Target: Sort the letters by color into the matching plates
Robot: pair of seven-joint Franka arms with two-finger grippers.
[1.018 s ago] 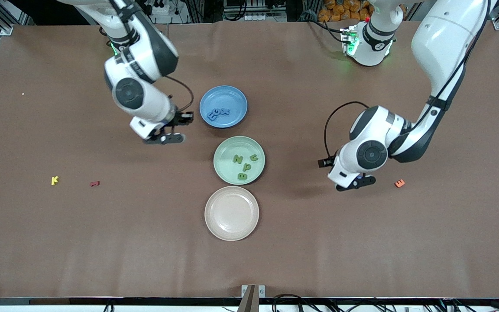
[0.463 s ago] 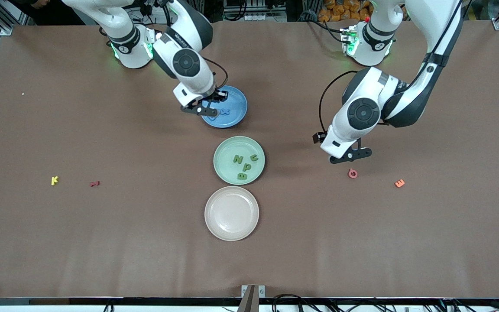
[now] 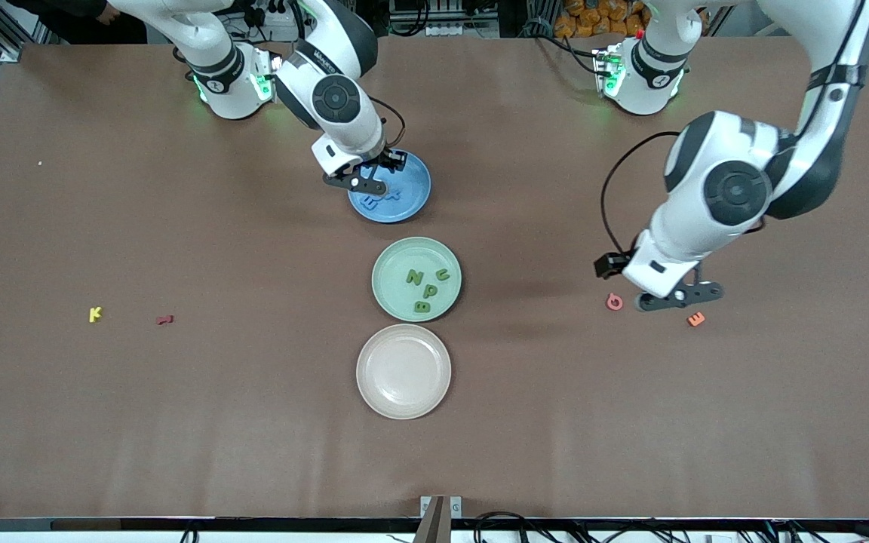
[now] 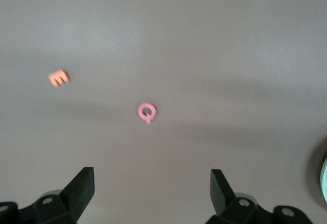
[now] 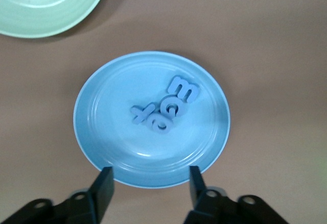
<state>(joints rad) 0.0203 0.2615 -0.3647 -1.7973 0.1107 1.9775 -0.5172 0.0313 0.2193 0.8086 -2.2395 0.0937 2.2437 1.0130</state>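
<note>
On desk (image 3: pixel 178 422) only stray letters (image 3: pixel 614 302) left, blue ones (image 5: pixel 163 109) in blue plate (image 5: pixel 102 132), green ones (image 3: pixel 425 286) in green plate (image 3: pixel 385 260); right pincer (image 5: pixel 148 183) empty and parted over blue plate, left pincer (image 4: pixel 152 188) wide over desk.

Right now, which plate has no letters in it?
The beige plate, nearest the front camera. The blue plate holds blue letters and the pale green plate holds green ones.

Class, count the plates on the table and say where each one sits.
3. Blue plate farthest from the front camera, pale green plate in the middle of the row, beige plate nearest it.
</note>
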